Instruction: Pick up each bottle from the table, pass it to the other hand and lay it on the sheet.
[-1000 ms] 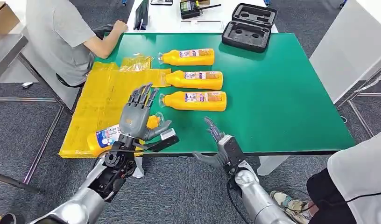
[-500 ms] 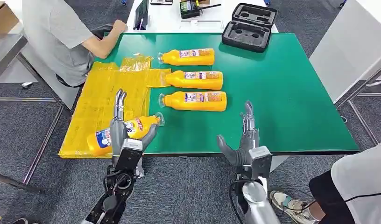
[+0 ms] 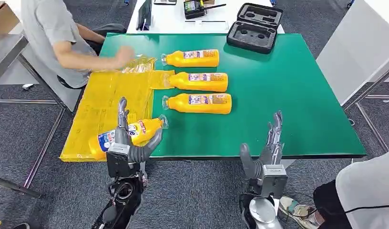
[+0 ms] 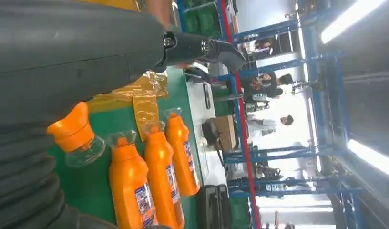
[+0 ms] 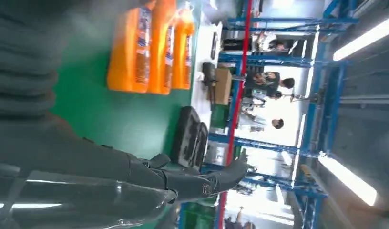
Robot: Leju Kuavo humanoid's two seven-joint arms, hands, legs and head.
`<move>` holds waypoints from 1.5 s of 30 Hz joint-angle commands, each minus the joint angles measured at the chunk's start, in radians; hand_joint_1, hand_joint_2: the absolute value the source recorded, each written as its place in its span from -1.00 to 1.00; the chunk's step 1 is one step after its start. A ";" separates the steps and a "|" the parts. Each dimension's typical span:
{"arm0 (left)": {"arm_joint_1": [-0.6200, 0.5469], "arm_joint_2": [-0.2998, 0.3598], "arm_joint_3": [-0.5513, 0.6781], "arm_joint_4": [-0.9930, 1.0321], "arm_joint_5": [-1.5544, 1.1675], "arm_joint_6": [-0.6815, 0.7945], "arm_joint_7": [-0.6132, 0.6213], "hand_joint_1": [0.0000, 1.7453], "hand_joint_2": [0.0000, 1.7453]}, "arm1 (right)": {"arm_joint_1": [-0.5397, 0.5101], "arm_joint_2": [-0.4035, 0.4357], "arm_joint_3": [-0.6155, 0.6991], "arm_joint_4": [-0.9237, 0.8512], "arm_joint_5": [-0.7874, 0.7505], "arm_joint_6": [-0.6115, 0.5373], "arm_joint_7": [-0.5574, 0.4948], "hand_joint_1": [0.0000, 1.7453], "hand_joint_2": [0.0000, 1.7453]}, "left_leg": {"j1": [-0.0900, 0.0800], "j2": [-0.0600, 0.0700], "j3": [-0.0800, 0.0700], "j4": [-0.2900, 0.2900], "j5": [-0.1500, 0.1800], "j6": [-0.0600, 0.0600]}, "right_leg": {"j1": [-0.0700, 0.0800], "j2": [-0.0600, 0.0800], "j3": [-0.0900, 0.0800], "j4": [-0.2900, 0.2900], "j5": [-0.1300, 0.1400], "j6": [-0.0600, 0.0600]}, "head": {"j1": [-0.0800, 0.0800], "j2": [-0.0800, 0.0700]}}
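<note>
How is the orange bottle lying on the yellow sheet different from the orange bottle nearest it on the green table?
The orange bottle on the yellow plastic sheet lies slanted, its cap end reaching over the sheet's edge; the nearest orange bottle on the green table lies straight, parallel to the table's front edge. The first is partly hidden by the left hand; the second is fully exposed. Both lie on their sides, with different label sides up and clear caps.

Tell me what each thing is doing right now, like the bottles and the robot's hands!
Bottle on the sheet: lying down, mostly on the yellow sheet.
Three bottles on the table: lying side by side, not picked up yet.
Left hand: open, holding nothing, in front of the laid bottle.
Right hand: open, holding nothing, at the table's near edge.
Black case: open, empty slots.
Person's hand: reaching over the sheet's far end.
</note>
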 commanded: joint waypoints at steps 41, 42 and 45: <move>-0.006 -0.012 -0.081 0.111 0.116 -0.066 0.003 -1.00 -1.00 | -0.014 0.001 -0.117 0.175 0.054 0.085 0.003 -1.00 -1.00 | 0.001 0.000 0.006 -0.001 -0.002 -0.002 | 0.001 0.000 0.007 -0.002 -0.002 -0.002 | 0.000 0.000; -0.006 -0.012 -0.081 0.111 0.116 -0.066 0.003 -1.00 -1.00 | -0.014 0.001 -0.117 0.175 0.054 0.085 0.003 -1.00 -1.00 | 0.001 0.000 0.005 -0.001 -0.001 -0.001 | 0.001 0.000 0.005 -0.002 -0.001 -0.001 | 0.000 0.000; -0.006 -0.012 -0.081 0.111 0.116 -0.066 0.003 -1.00 -1.00 | -0.014 0.001 -0.117 0.175 0.054 0.085 0.003 -1.00 -1.00 | 0.001 0.000 0.005 -0.001 -0.002 -0.001 | 0.001 0.000 0.005 -0.002 -0.002 -0.001 | 0.000 0.000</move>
